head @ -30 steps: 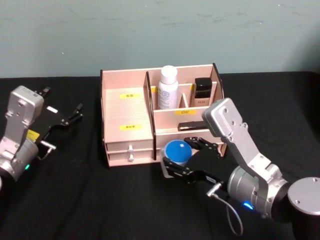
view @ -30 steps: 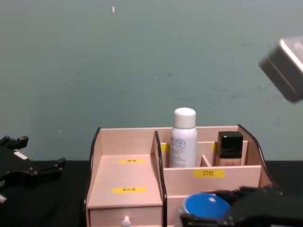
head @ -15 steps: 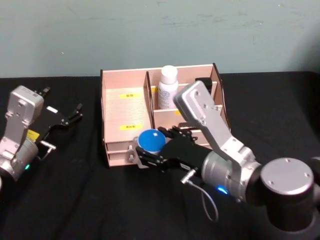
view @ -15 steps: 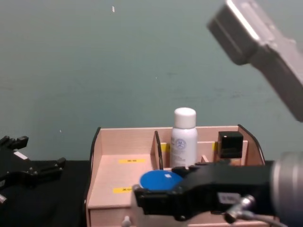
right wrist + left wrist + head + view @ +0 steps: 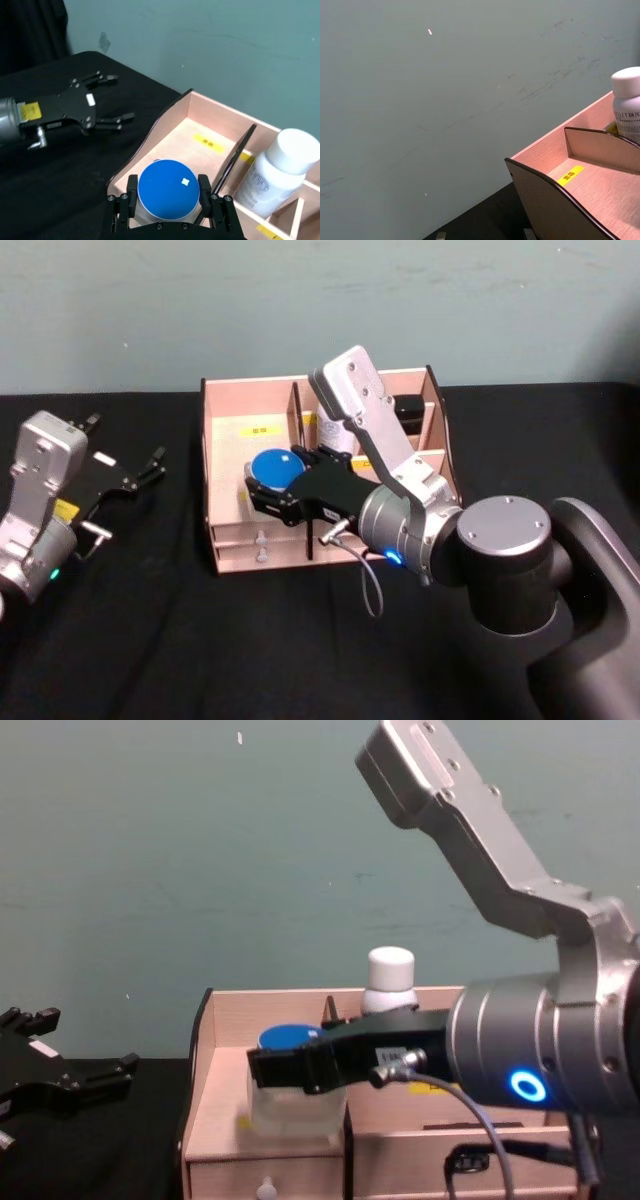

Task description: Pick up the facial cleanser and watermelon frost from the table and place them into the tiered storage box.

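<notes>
My right gripper (image 5: 167,205) is clamped on the blue-capped translucent jar (image 5: 167,196), hovering over the light wooden tiered storage box (image 5: 228,455), its nine-o'clock compartment. I should lower straight before releasing.

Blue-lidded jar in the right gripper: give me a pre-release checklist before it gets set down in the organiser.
1. Grip: right gripper shut on the blue-lidded jar, fingers on both sides. Ok.
2. Position: jar is over the wide left section of the tiered storage box. Ok.
3. Landing spot: bare wood with yellow labels below. Ok.
4. Height: whether the jar's base touches the shelf. Cannot tell.
5. Neighbours: white bottle stands behind the divider, apart from the jar. Ok.
6. Left gripper open, off to the box's side above the black table. Ok.
</notes>
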Motion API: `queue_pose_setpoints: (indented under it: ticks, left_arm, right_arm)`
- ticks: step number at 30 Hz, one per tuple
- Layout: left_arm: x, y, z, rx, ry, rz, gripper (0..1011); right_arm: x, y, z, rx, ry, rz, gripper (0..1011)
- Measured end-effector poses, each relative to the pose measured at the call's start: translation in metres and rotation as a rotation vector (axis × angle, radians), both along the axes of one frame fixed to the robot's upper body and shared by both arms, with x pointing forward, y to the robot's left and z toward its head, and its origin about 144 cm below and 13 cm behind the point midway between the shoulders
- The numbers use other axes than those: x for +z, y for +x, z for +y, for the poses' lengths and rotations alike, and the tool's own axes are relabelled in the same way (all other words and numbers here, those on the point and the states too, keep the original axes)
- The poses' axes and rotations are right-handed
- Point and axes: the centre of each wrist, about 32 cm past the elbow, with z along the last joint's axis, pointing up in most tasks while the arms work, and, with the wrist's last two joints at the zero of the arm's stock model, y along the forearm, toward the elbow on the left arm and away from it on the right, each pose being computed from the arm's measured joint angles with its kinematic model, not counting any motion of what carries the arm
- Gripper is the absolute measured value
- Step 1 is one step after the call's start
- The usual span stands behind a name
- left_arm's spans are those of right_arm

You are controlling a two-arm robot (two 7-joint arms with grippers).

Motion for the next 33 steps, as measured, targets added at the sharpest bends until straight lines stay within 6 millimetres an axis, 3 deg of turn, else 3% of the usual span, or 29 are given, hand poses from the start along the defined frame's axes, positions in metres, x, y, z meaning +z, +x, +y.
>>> queue_pose_setpoints:
  ticks: [17, 33]
  left_arm:
    - [0.000, 0.000, 0.000, 0.000, 0.000, 0.000, 1001]
    - [0.000, 0.000, 0.000, 0.000, 0.000, 0.000, 1001]
  right_arm:
    - [-0.005, 0.024, 0.009, -0.036, 0.003, -0.007, 732]
    - [-0.005, 0.030, 0.015, -0.038, -0.020, -0.003, 732]
